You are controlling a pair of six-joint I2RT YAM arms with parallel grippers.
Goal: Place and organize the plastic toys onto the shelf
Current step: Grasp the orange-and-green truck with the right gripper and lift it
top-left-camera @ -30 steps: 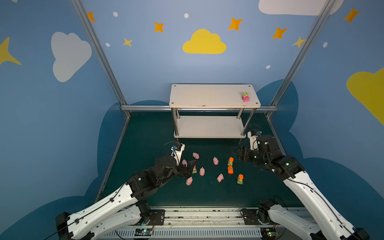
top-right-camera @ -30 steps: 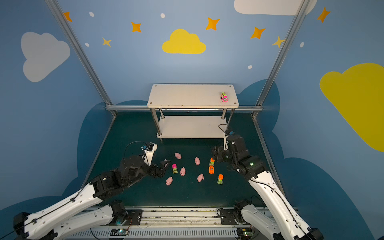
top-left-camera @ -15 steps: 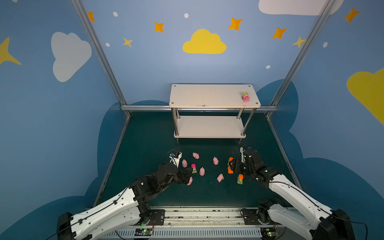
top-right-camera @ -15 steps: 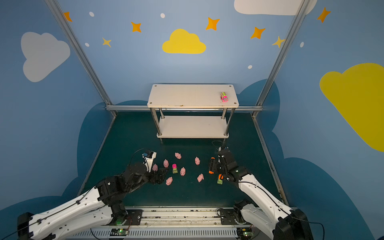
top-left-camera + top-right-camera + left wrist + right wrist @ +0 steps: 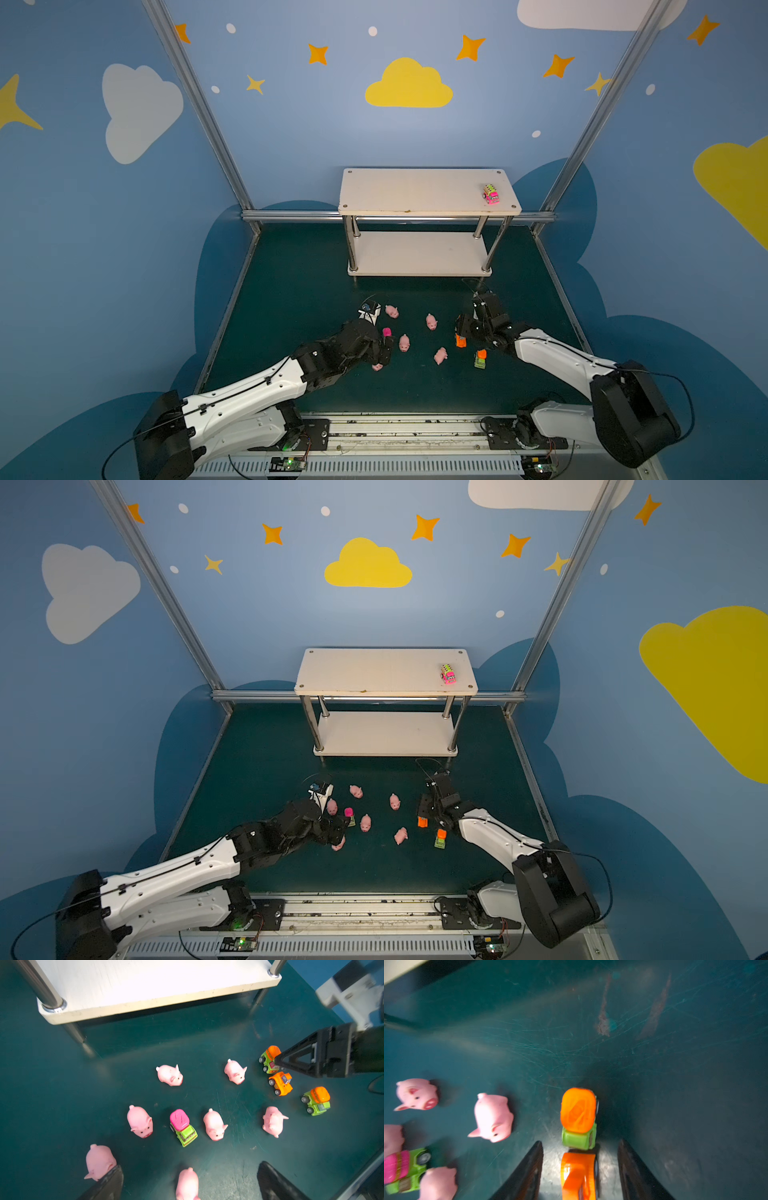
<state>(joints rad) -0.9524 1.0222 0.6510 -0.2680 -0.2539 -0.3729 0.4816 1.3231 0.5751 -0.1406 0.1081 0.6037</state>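
Nearest the camera, the left claw (image 5: 190, 1166) hangs low over the green bench (image 5: 299, 291) with its jaws spread wide. One pink pig (image 5: 187, 1182) lies between its fingers (image 5: 108, 1182), with bench showing on either side of it. A second pig (image 5: 99, 1161) is partly hidden behind one finger, and contact cannot be determined. The right claw (image 5: 579, 1144) is also down at the bench, jaws apart and straddling the orange vehicle (image 5: 578, 1176). Bench shows on both sides of that toy, so it is not pinched. Directly ahead of it, in line, stands a green truck with an orange drum (image 5: 578, 1118); whether the two touch cannot be told. A second drum truck (image 5: 480, 359) stands near the right arm, apart from the others. Mid-bench, the pink-topped green truck (image 5: 350, 814) stands between a left-hand pig (image 5: 331, 806) and a right-hand pig (image 5: 365, 823). A lone pig (image 5: 401, 835) lies nearer the right claw. Beyond these lie a far-left pig (image 5: 355, 791) and a far-right pig (image 5: 395, 801), well apart from each other. At the back stands the shelf (image 5: 419, 253), well apart from both claws. Its top board (image 5: 415, 191) carries one pink vehicle (image 5: 491, 195), upright, near the right front corner.
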